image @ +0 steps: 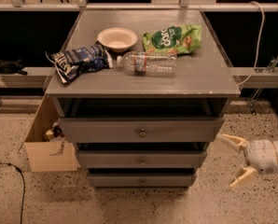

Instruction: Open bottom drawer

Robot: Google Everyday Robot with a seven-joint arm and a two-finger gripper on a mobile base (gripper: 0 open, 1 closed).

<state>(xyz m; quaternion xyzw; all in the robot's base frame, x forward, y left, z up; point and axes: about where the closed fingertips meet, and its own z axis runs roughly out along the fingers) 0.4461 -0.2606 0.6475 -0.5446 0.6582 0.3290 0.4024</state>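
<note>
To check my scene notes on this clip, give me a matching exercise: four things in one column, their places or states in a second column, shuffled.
1 bottom drawer
2 claw
3 white bowl
4 cardboard box

A on top of the cabinet
B on the floor, left of the cabinet
C lowest of the three fronts
D open, low down, right of the cabinet

Pairs: 1-C, 2-D, 3-A, 4-B

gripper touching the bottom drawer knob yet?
No, the gripper hangs open to the right of the cabinet, clear of the bottom drawer and its knob.
</note>
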